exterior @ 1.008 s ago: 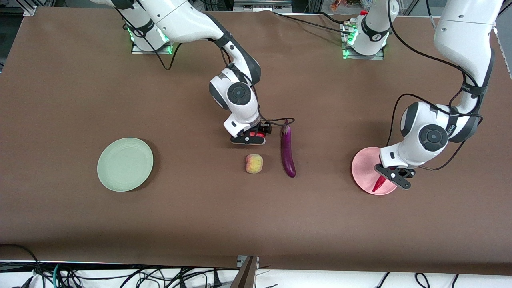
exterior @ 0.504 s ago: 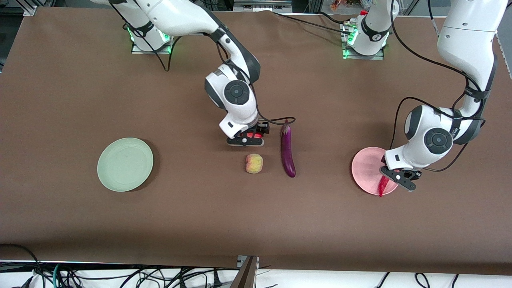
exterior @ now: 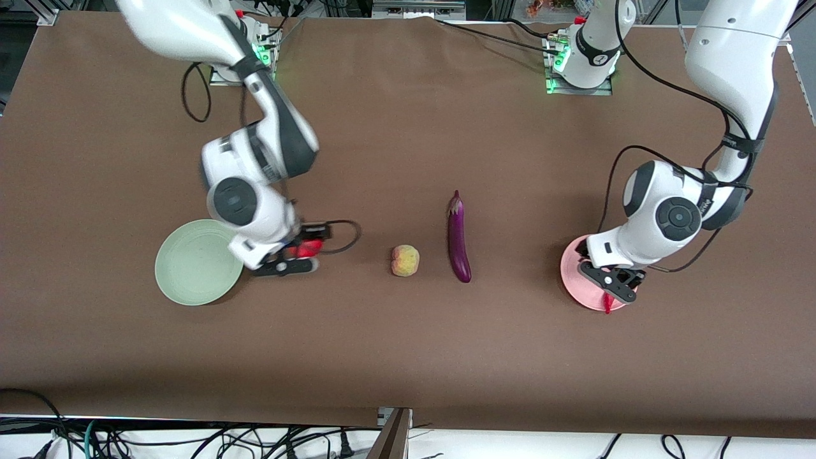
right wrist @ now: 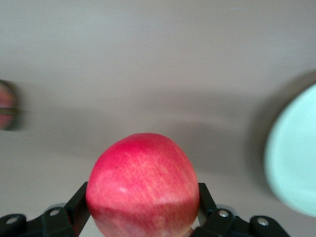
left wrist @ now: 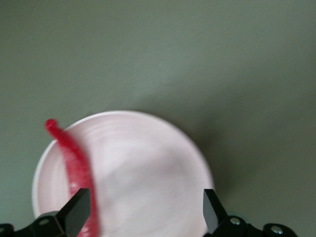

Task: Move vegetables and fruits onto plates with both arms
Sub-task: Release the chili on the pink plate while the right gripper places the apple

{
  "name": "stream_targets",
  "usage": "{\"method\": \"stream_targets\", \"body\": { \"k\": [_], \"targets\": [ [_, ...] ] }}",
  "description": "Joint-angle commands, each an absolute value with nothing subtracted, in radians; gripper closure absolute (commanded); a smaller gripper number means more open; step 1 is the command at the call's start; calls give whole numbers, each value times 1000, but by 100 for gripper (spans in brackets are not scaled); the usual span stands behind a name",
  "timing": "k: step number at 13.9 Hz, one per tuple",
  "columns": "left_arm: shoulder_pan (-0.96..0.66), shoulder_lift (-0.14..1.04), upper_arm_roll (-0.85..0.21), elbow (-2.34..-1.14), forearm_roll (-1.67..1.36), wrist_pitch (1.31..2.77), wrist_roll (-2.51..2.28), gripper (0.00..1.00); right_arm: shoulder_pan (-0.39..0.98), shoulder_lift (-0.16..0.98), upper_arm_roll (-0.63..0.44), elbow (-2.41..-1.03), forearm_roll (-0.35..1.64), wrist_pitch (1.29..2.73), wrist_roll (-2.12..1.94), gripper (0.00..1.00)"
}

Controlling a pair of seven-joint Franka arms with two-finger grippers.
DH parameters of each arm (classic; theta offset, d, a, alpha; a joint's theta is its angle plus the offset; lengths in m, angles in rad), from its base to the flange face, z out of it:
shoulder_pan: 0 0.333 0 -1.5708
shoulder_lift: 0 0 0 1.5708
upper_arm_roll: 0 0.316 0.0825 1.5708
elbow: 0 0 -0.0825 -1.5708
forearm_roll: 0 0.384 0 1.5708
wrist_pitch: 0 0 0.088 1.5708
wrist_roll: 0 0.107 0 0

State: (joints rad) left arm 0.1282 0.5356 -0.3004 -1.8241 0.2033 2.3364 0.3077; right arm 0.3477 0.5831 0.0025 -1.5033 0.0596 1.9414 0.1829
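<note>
R gripper (exterior: 288, 258) is up over the brown table (exterior: 408, 357), just beside the green plate (exterior: 191, 264) on the side toward the table's middle. It's clamped on the red fruit (exterior: 305, 247). In the R wrist view the fruit (right wrist: 143, 185) looks round and smooth, deep red w/ faint paler streaks, wedged between both black fingers (right wrist: 79, 202); the pale green plate's edge (right wrist: 291, 158) shows off to one side and the peach (right wrist: 7, 106) is a blur at the frame edge.

L gripper (exterior: 611, 280) is low over the pink plate (exterior: 577, 271), fingers spread apart w/ nothing pinched between them. In the L wrist view the gripper (left wrist: 143, 210) has its two fingertips (left wrist: 79, 207) well apart over the plate (left wrist: 148, 163), which is round, shallow, pale pink w/ a lighter rim. The chili (left wrist: 74, 168) is thin, bright red, slightly curved, lying on the plate near its rim, running past one fingertip; can't tell if it touches that finger. From the front, only the chili's tip (exterior: 607, 305) pokes out under the gripper at the plate edge nearer the camera.

Mid-table: peach (exterior: 405, 261), yellowish w/ pink blush, small and round. Just beside it toward the L arm's end, not touching, the eggplant (exterior: 458, 239): long, slender, glossy purple, greyish cap pointing toward the robots' bases.
</note>
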Motion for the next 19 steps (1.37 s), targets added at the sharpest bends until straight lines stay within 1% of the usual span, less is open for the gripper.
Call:
{"method": "stream_targets", "body": {
  "k": [1,3,4,8,12,14,16,17,18,19],
  "targets": [
    [129,511,-379,-1818,153,2295,122,0,238,577,-3,-1519,57,1905,2,67],
    [98,523,-438,-1815,153,2295,-99,0,152,597,-3,-1523,55,1907,-107,67],
    [62,532,-451,-1812,153,2296,-220,0,121,609,-3,-1523,54,1913,-142,67],
    [-81,618,-449,-1738,159,2341,-558,0,52,647,-6,-1522,-37,1960,-176,67],
    [-118,690,-449,-1738,155,2466,-612,0,-23,692,-6,-1523,-38,2019,-285,67],
    [-133,699,-448,-1744,160,2485,-652,0,-31,710,-9,-1523,-41,2034,-285,67],
    [-133,727,-448,-1743,163,2511,-657,0,-34,724,-9,-1525,-41,2043,-285,63],
    [-133,741,-449,-1744,158,2537,-658,0,-35,730,-9,-1526,-41,2046,-285,59],
    [-133,747,-449,-1744,156,2546,-658,0,-37,733,-9,-1526,-41,2049,-285,48],
    [-133,747,-448,-1744,156,2548,-658,0,-35,732,-9,-1526,-40,2049,-284,31]
  ]
}}
